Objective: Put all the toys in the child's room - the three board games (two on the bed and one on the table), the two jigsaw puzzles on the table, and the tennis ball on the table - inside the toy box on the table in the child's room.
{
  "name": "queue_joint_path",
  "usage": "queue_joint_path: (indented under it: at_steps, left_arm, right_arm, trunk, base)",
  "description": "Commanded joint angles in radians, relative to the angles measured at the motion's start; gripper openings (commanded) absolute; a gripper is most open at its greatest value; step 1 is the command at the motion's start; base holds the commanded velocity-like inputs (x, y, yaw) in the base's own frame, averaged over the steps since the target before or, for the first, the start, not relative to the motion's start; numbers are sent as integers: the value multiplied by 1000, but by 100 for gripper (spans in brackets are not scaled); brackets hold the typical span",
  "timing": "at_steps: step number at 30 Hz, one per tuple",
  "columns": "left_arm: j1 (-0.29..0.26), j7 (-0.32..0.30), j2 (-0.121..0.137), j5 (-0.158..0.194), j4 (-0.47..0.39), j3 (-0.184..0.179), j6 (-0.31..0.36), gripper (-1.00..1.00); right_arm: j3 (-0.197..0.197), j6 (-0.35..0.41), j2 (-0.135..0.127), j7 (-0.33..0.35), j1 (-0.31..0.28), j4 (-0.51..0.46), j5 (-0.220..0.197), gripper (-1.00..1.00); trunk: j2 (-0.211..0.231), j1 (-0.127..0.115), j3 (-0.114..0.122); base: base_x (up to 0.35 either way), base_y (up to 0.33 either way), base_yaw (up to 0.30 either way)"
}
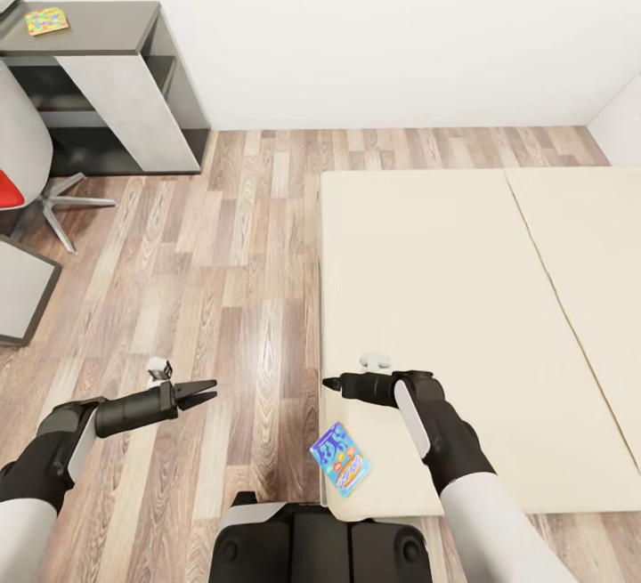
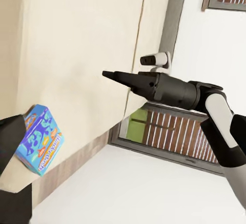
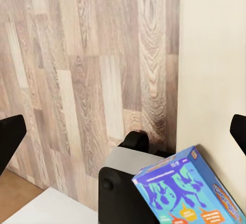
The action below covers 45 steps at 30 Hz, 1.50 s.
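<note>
White forearms, black wrists, dark tapered tools, black base

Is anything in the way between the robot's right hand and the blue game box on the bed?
Nothing visible is. The blue board game lies on the near corner of the bed, close to its edge. The right gripper hovers just beyond it over the same edge, with only bare mattress between them.

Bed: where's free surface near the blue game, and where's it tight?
The bed is bare from the blue board game out to the seam between its two pads, and beyond that seam. It is tight at the near corner: the game sits at the edge, with the right gripper just above.
</note>
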Motion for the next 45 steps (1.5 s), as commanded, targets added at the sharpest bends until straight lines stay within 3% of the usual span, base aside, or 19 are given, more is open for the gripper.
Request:
queue_joint_path:
  at_steps: [1, 45]
  left_arm:
    - [2, -5, 2, 2, 0, 0, 5, 100]
    - [11, -19, 5, 6, -1, -3, -18, 100]
  right_arm:
    - [0, 7, 0, -2, 2, -4, -5, 100]
    - [0, 48, 1, -2, 39, -89, -6, 100]
  trunk:
    - [-1, 1, 1]
    - [-1, 1, 73]
  base:
    - [0, 0, 0]
    - [0, 0, 0]
